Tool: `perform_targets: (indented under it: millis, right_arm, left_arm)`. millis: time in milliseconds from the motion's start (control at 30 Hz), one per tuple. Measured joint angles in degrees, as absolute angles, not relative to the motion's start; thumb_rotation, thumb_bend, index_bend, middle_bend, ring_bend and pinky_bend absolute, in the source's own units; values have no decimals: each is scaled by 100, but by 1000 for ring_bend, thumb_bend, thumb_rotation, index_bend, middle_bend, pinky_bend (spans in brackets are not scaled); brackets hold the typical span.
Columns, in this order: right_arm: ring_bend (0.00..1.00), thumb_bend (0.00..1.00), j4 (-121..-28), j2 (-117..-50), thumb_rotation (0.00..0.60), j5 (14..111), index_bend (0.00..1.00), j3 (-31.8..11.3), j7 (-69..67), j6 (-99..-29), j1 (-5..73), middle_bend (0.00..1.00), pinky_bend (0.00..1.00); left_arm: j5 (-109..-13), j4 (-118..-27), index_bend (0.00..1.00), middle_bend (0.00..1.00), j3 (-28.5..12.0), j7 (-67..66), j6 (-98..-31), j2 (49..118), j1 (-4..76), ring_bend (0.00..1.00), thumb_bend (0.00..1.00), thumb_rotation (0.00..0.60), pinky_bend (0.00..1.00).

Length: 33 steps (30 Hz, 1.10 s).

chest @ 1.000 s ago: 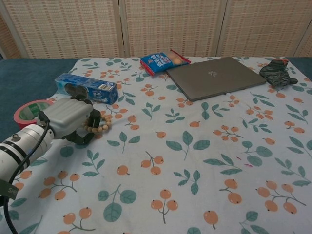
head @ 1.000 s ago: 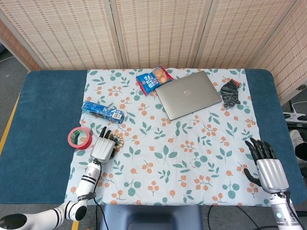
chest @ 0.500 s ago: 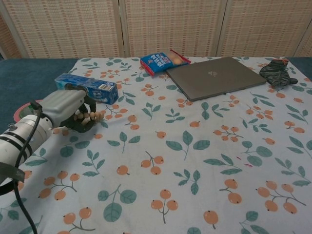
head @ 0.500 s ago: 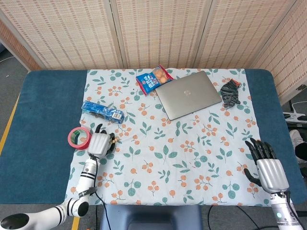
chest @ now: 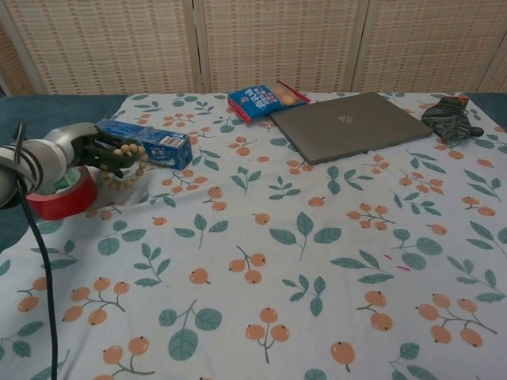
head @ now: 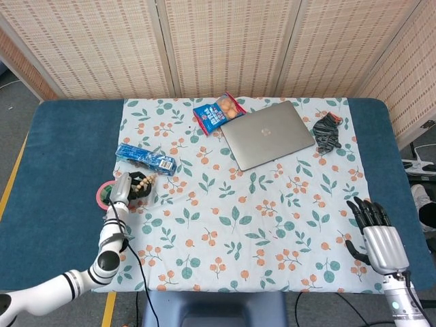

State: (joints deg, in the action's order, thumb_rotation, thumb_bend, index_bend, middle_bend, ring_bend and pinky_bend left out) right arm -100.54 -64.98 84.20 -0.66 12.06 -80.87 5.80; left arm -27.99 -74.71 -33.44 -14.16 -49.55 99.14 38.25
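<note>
My left hand is raised above the left edge of the floral cloth and grips a wooden bead bracelet, which hangs from its fingers. Right beneath and beside it lies a red tape roll, partly hidden by the hand in the head view. A blue carton lies just behind the hand. My right hand rests at the front right of the table, fingers spread and holding nothing; the chest view does not show it.
A closed grey laptop lies at the back centre-right, with a blue snack bag to its left and a dark crumpled glove to its right. The floral cloth covers a blue table.
My left hand has lifted the bead bracelet off the cloth and carried it left and back, to beside the red tape roll. The right hand has stayed put.
</note>
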Motion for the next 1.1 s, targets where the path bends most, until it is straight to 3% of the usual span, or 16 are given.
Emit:
perform_targets:
  millis: [133, 233, 433, 567, 633, 767, 867, 933, 1100]
  right_arm:
    - [0, 266, -10045, -6483, 600, 8417, 0, -68, 1170, -8043, 589, 0, 0]
    - [0, 266, -10039, -6480, 600, 8415, 0, -65, 1150, -7999, 603, 0, 0]
    - [0, 266, -10051, -6474, 600, 8428, 0, -44, 1151, -7942, 615, 0, 0]
    - [0, 266, -10064, -6473, 600, 8436, 0, -30, 1149, -7898, 625, 0, 0]
    - [0, 266, -10066, -6471, 600, 8438, 0, -21, 1147, -7867, 634, 0, 0]
    - [0, 264, -10079, -6461, 600, 8453, 0, 0, 1133, -7813, 651, 0, 0]
    - [0, 265, -10075, -6455, 600, 8453, 0, 1, 1129, -7807, 654, 0, 0]
    - [0, 265, -10069, -6455, 600, 8444, 0, -7, 1124, -7808, 654, 0, 0]
    - [0, 265, -10068, -6456, 600, 8433, 0, 3, 1134, -7749, 672, 0, 0]
  left_arm:
    - [-1364, -7913, 648, 739, -3854, -1079, -4373, 9415, 3927, 430, 761, 600, 176]
    - [-839, -8182, 617, 690, -4126, -595, -3823, 9086, 3928, 399, 716, 600, 172]
    - [-760, -8544, 548, 619, -4406, 381, -2656, 8637, 3726, 343, 584, 600, 197]
    - [-1115, -8681, 490, 577, -4422, 771, -2361, 8512, 3560, 319, 568, 600, 198]
    - [-1226, -8700, 486, 573, -4367, 990, -2207, 8457, 3497, 313, 603, 600, 196]
    - [-1346, -8644, 510, 599, -4191, 1360, -1964, 8417, 3479, 331, 847, 600, 193]
    - [-1332, -8589, 541, 613, -4108, 1593, -2089, 8420, 3503, 337, 916, 600, 179]
    - [-1362, -8550, 537, 607, -4074, 1861, -2103, 8417, 3514, 328, 891, 600, 163]
    - [-1683, -8497, 504, 583, -4068, 2307, -1937, 8412, 3465, 295, 686, 600, 129]
